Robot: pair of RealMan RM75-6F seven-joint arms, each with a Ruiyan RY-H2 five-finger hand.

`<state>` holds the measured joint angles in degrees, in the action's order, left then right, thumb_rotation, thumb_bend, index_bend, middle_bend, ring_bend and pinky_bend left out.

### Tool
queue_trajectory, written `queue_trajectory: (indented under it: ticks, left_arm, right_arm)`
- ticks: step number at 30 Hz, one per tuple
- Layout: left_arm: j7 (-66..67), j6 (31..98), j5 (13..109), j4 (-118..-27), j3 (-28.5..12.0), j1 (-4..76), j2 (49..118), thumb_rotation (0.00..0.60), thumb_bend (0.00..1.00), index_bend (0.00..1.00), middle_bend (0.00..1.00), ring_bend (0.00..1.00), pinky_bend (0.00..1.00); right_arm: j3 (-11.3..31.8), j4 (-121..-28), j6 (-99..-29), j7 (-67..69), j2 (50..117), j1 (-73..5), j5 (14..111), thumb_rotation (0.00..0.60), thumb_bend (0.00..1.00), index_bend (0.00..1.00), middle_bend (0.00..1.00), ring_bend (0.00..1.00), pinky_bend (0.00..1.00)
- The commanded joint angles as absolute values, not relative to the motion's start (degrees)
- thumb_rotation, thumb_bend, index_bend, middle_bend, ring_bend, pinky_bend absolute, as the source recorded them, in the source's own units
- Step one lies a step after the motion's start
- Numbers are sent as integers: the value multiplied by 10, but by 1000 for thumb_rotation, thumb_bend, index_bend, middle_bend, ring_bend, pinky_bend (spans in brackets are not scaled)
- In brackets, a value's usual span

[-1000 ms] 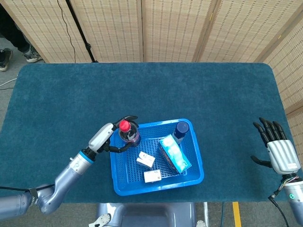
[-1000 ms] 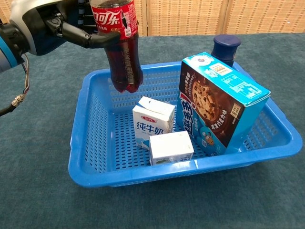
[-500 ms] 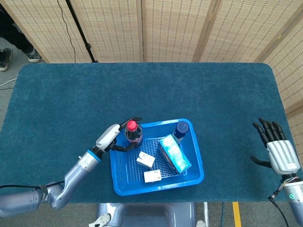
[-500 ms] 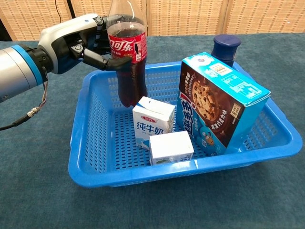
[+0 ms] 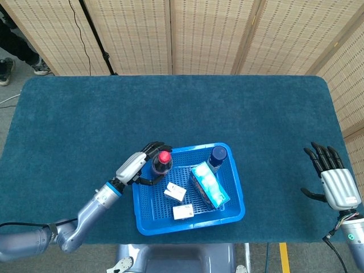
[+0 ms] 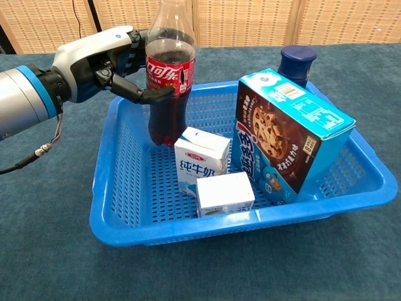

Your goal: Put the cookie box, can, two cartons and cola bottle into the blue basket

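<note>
Cola, in a clear plastic bottle with a red label and red cap (image 6: pixel 170 75), is standing upright in the basket's far-left corner, its base reaching down to the mesh floor; whether it is fully resting there I cannot tell. The left hand (image 6: pixel 106 59) is wrapping the bottle at label height, thumb in front and fingers (image 5: pixel 151 149) behind. The right hand (image 5: pixel 335 185) is hovering over the table's right edge, well apart from everything, fingers spread and holding nothing.

Inside the blue plastic mesh basket (image 6: pixel 119 188), near the table's front edge, the light-blue cardboard cookie box (image 6: pixel 288 138) is leaning tilted along the right side. The dark blue can (image 6: pixel 296 63) is standing in the far-right corner just behind it. Two small white cartons (image 6: pixel 202 157) (image 6: pixel 224 193) are sitting at the middle and front, touching each other, the rear one just beside the bottle's base.

Judging by the dark liquid filling most of it, the bottle is fairly heavy and top-tall, so it is likely to tip if let go unsettled. Its smooth, rounded plastic is probably slippery and gives slightly under pressure. The labelled waist, where the hand is gripping now, looks the soundest hold; the narrow neck offers less control.
</note>
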<state>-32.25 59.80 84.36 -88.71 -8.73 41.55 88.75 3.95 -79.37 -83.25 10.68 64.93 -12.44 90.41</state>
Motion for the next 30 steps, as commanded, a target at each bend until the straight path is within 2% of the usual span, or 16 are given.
queue_trajectory:
  ticks: [1, 4, 9, 21, 30]
  left_arm:
    - [-330, 599, 852, -886, -83, 415, 883, 600, 420, 185, 72, 2, 0]
    - [-339, 593, 859, -885, -78, 418, 874, 600, 414, 113, 1, 0, 0]
    - [-351, 594, 868, -881, -73, 419, 868, 600, 397, 4, 0, 0, 0]
    - [-350, 575, 865, -891, -64, 424, 849, 600, 353, 0, 0, 0, 0]
    - [-369, 626, 880, -920, -72, 404, 815, 600, 352, 0, 0, 0, 0]
  right_arm:
    - [39, -794, -833, 107, 649, -124, 905, 600, 0, 44, 0, 0, 0]
    - [39, -795, -833, 109, 648, -124, 905, 600, 0, 44, 0, 0, 0]
    - [37, -797, -834, 109, 648, -124, 909, 600, 0, 44, 0, 0, 0]
    - [38, -799, -838, 111, 646, -122, 910, 600, 0, 44, 0, 0, 0]
    - [38, -801, -840, 114, 644, -122, 912, 600, 0, 44, 0, 0, 0]
